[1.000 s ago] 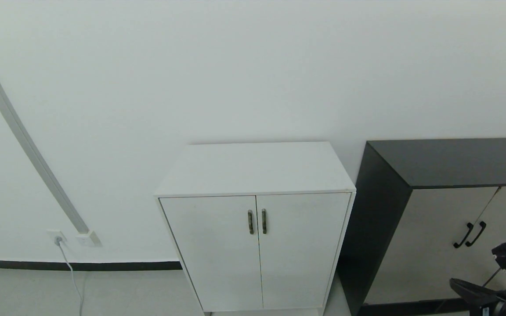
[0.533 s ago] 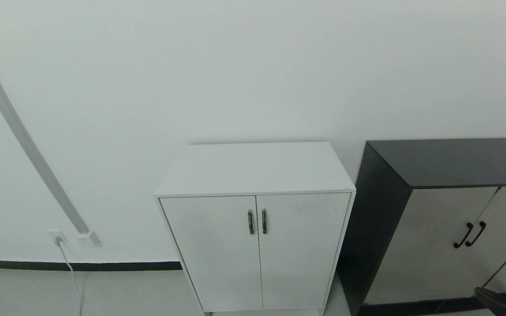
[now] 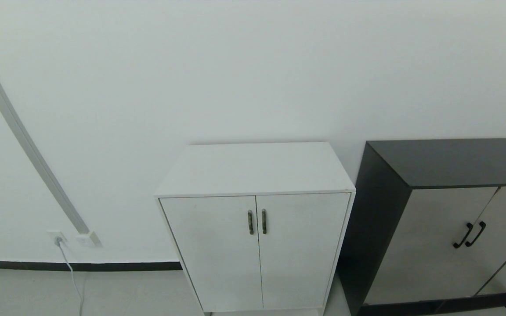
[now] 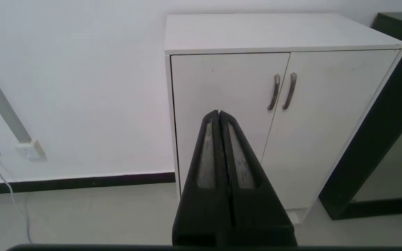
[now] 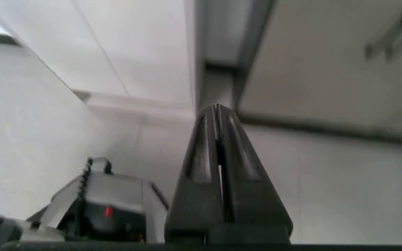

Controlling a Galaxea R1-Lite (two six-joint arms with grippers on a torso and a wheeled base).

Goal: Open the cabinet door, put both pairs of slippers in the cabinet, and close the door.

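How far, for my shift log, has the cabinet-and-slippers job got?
Done: cannot tell. The white cabinet has both doors shut, hiding whatever is inside. In hand: nothing; the left gripper, shut and empty, faces the cabinet, clear of its handles, and the right gripper is shut and empty too. Left: if the slippers are not inside, every step; if they are, nothing.
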